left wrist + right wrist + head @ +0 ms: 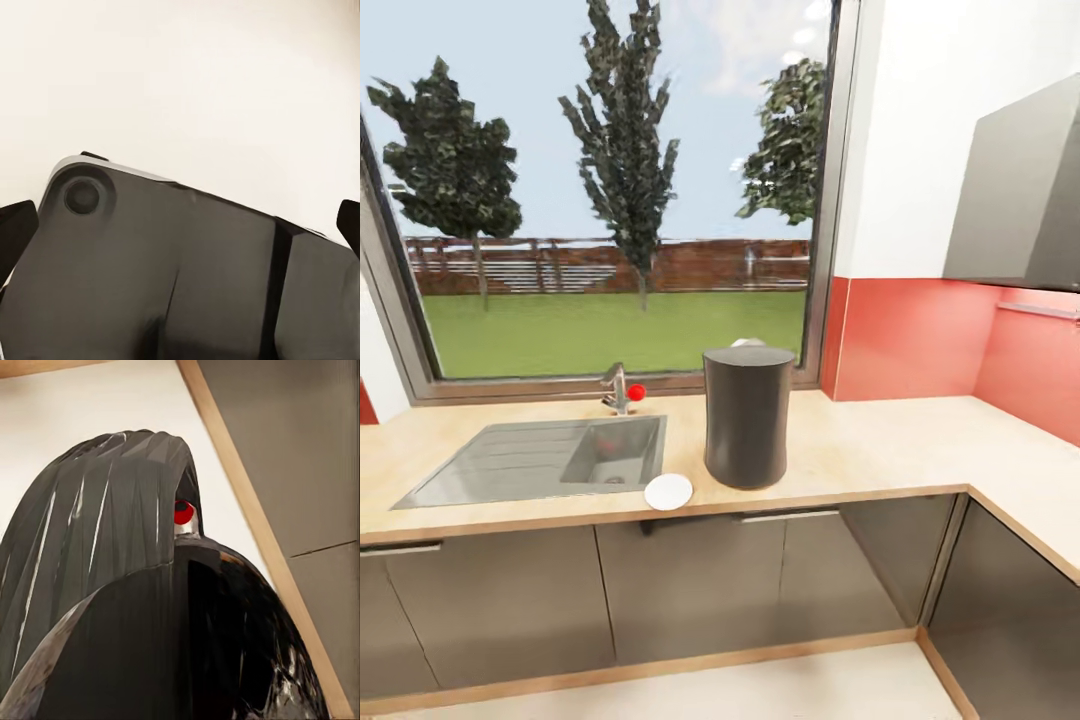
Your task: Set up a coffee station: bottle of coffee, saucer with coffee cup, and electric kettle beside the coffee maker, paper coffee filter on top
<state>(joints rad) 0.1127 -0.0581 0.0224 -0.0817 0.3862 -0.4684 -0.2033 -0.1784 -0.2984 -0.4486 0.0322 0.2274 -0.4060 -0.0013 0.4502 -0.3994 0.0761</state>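
The coffee maker (748, 415), a tall dark grey cylinder, stands on the kitchen countertop (880, 445) right of the sink. A small pale shape (748, 343) peeks over its top rim; I cannot tell what it is. The white saucer (668, 491) lies by the counter's front edge, just left of the coffee maker, with nothing on it. In the right wrist view the electric kettle (112, 570), ribbed glass and glossy black with a red dot (184, 512), hangs close to the camera above the floor and hides the fingers. The left gripper (180, 225) is open, its dark fingertips (16, 225) far apart over the robot's own grey body.
A grey sink (540, 455) with a tap (618, 388) is set into the counter under a large window. The worktop turns a corner at the right, below a grey wall cabinet (1020, 200). Grey cabinet fronts (690, 590) and pale floor (760, 690) lie in front.
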